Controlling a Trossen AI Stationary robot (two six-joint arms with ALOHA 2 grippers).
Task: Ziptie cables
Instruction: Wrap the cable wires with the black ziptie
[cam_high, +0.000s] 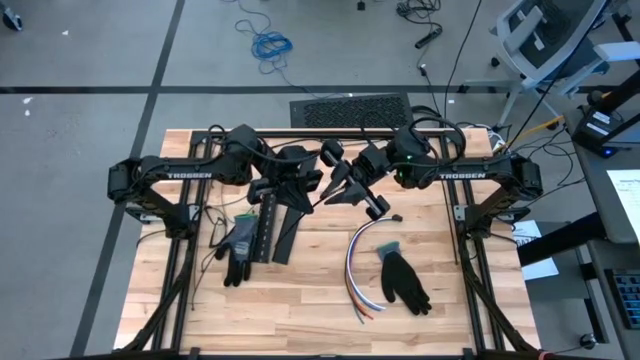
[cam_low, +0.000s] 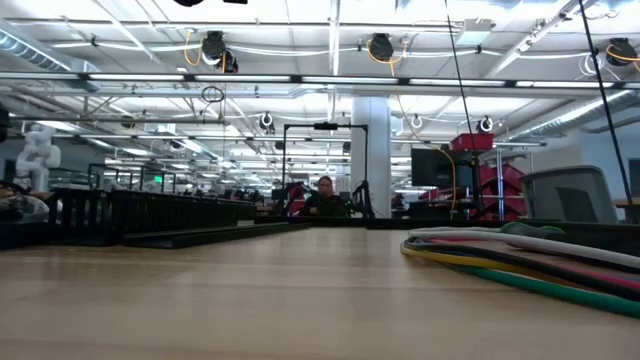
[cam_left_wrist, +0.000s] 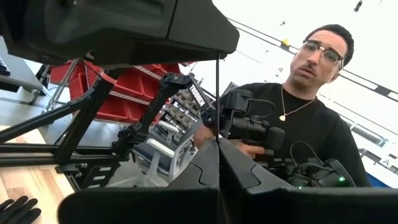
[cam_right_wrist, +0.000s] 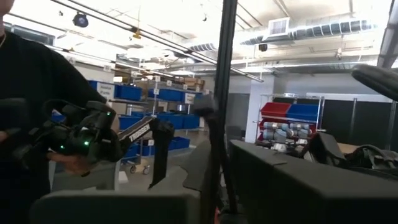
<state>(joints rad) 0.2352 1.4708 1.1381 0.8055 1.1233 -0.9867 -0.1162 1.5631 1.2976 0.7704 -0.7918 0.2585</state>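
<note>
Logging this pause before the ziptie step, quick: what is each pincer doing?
Left pincer: shut on a thin black strand, raised over the table's back.
Right pincer: a thin black strip stands between its fingers; grip cannot be told.

You are looking at the cables (cam_high: 357, 262), a loose bundle of thin white, grey, orange, blue and green wires. They lie flat on the wooden table, curving in an arc from about one o'clock down to six o'clock, ends splayed loose at the lower tip.
</note>
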